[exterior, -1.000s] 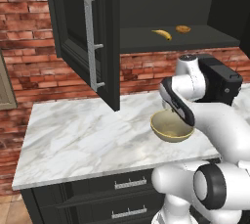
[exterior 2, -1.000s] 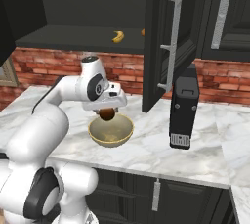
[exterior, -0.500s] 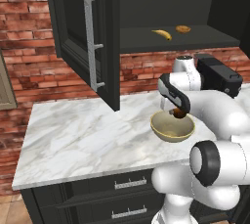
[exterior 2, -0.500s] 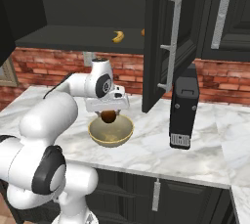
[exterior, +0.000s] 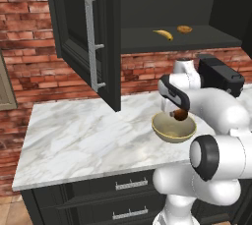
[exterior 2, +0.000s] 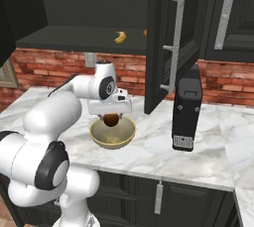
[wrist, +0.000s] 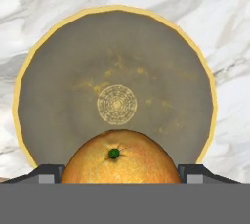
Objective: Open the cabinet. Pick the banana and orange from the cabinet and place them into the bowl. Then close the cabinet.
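Orange: the small round deep-orange fruit (wrist: 120,158) with a green stem dot sits between the two dark finger tips of the hand (wrist: 120,171), held just above the bowl; in the side views it reads as a dark brownish ball (exterior: 180,115) (exterior 2: 111,119) under the hand.
Hand: the tips stand wide apart, one at each flank of the orange, gripping it; the hand (exterior 2: 111,117) points straight down over the bowl.
Bowl: the round tan-beige bowl (exterior: 162,129) with thick rim stands on the counter directly beneath the orange; its olive-grey inside with a pale ringed centre (wrist: 58,91) holds nothing.
Hand view versus base views: the hand view shows the stem dot, the bright peel and the bowl's floor; the base views show the gap between fruit and bowl rim (exterior 2: 99,139) and the room around.
Banana: the small curved yellow banana (exterior: 163,34) (exterior 2: 119,36) lies on the cabinet shelf, at 12 o'clock above the bowl.
Second lump: a flatter orange-brown lump (exterior: 184,29) lies on the same shelf, just beside the banana at its 3 o'clock in the left base view.
Cabinet: the black-charcoal wall cabinet stands open, its raised-panel door (exterior: 78,27) with long silver bar handle (exterior: 90,47) swung out at 10 o'clock from the bowl; the other door (exterior 2: 166,37) hangs at 2 o'clock in the right base view.
Counter: white-grey marble counter (exterior: 78,135) over dark drawers.
In the way: a tall black box appliance (exterior 2: 186,107) stands on the counter at 3 o'clock of the bowl, well apart.
Wall: red brick (exterior: 24,37) behind.
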Controlling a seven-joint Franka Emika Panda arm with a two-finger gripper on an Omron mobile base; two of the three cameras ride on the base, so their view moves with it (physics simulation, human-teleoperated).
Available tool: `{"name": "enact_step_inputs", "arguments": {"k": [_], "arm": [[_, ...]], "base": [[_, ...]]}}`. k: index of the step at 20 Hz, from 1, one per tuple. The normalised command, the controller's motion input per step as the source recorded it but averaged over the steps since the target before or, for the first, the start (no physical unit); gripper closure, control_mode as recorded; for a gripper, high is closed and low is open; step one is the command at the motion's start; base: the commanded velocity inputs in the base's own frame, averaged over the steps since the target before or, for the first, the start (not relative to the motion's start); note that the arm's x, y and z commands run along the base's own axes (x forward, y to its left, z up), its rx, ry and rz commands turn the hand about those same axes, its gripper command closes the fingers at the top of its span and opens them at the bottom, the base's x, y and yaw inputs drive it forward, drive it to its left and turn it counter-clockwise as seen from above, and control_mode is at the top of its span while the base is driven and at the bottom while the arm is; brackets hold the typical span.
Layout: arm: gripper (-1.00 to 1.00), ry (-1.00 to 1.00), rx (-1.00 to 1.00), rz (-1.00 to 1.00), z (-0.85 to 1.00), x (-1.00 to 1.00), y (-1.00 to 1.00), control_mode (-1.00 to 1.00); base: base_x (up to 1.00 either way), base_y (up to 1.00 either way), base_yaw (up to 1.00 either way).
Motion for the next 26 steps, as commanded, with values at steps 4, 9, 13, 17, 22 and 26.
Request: {"name": "enact_step_inputs", "arguments": {"k": [4,9,13,17,22,26], "arm": [[1.00,0.00,0.00,0.00,-0.22,0.07,0.00,-1.00],[1.00,0.00,0.00,0.00,-0.07,0.22,0.00,-1.00],[1.00,0.00,0.00,0.00,-0.08,0.29,0.00,-1.00],[1.00,0.00,0.00,0.00,-0.13,0.26,0.00,-1.00],[1.00,-0.02,0.00,0.00,-0.13,0.16,0.00,-1.00],[-1.00,-0.04,0.00,0.00,-0.22,0.19,0.00,-1.00]], "base": [[0.00,0.00,0.00],[0.00,0.00,0.00],[0.00,0.00,0.00],[0.00,0.00,0.00],[0.00,0.00,0.00],[0.00,0.00,0.00]]}}
